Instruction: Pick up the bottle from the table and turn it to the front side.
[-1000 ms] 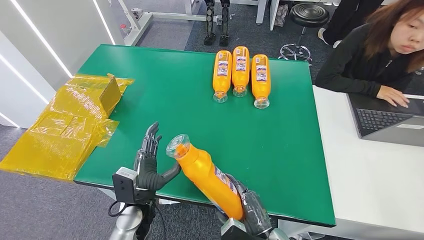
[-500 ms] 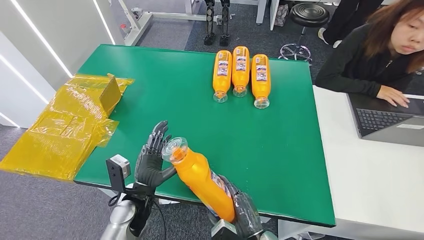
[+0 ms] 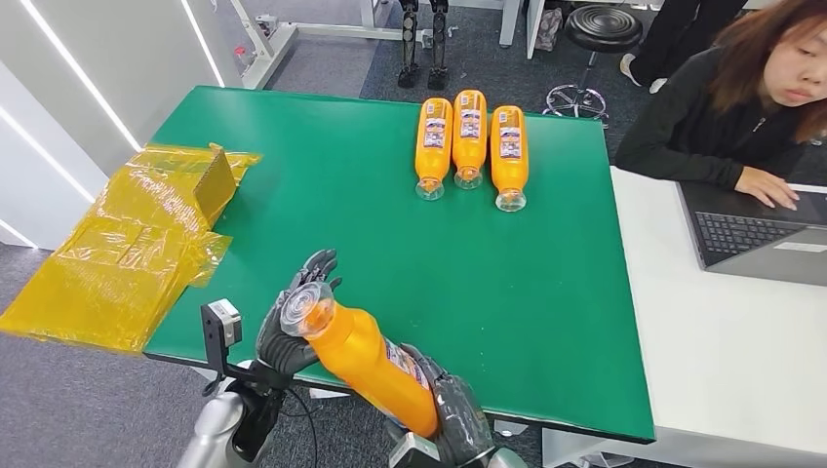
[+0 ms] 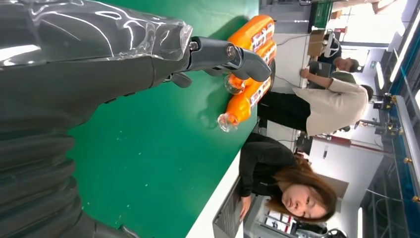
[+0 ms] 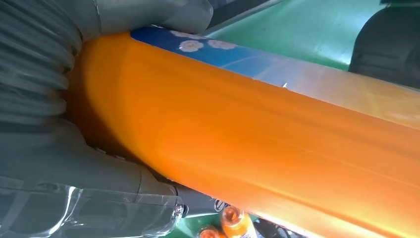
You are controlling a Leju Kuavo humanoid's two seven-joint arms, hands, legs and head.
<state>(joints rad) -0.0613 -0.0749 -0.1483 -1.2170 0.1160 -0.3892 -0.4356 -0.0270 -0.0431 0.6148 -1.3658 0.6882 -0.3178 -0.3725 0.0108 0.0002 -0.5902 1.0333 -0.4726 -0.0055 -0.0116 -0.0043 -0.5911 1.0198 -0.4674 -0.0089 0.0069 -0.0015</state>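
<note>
One green table (image 3: 546, 292) is seen, with three orange bottles (image 3: 469, 136) lying near its far edge. The held bottle (image 3: 366, 356) is gripped, tilted above the near edge, by the right hand (image 3: 453, 419); its cap end is cupped by the spread left hand (image 3: 293, 322).

A green table (image 3: 546, 292) stretches ahead of the hand, and a white desk (image 3: 722, 351) butts against its right edge. A person in a black top (image 3: 702, 127) sits there, hand resting by an open laptop (image 3: 751, 234). Off the table's left edge, just beyond the hand, crumpled yellow plastic sheeting (image 3: 127, 244) lies over the grey carpet floor (image 3: 78, 409). Further left stand white wall panels (image 3: 98, 49) with bright light strips. Past the table's far edge are a black round stool (image 3: 605, 29) on a chrome base and white frame legs (image 3: 283, 34).
</note>
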